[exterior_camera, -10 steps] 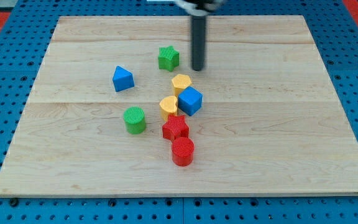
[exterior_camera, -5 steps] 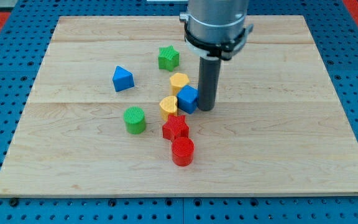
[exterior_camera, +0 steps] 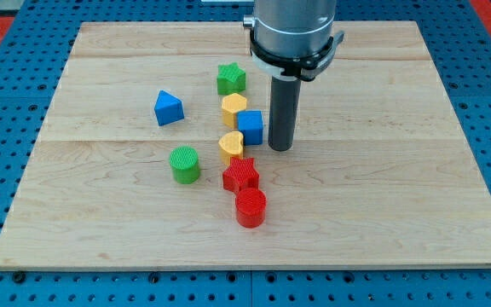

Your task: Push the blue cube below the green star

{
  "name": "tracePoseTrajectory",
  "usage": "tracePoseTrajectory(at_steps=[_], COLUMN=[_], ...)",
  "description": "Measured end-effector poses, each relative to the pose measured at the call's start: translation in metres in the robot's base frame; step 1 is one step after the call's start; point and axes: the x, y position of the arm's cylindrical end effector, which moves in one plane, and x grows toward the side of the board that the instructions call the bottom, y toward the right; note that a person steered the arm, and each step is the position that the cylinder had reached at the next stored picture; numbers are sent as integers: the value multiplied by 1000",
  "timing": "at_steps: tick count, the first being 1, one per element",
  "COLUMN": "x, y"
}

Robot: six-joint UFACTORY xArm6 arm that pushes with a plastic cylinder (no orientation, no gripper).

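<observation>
Blocks on board [exterior_camera: 101, 213], two blue, two green, two yellow, two red

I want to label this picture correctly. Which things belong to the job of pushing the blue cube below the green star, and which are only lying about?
Job: blue cube; green star; my tip, right of the cube.

Lying about: blue triangle; two yellow blocks; green cylinder; red star; red cylinder.

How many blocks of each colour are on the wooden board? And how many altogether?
Green: 2, the green star and the green cylinder.
Blue: 2, the blue cube and the blue triangular block.
Yellow: 2, one yellow block and another yellow block.
Red: 2, the red star and the red cylinder.
Total: 8 blocks.
</observation>
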Motion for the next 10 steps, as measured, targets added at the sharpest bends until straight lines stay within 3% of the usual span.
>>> tracePoseTrajectory(at_steps=[1,3,4,6,10], x=[-28,-37,-5,49,-65], y=[2,35,34,-25,-28])
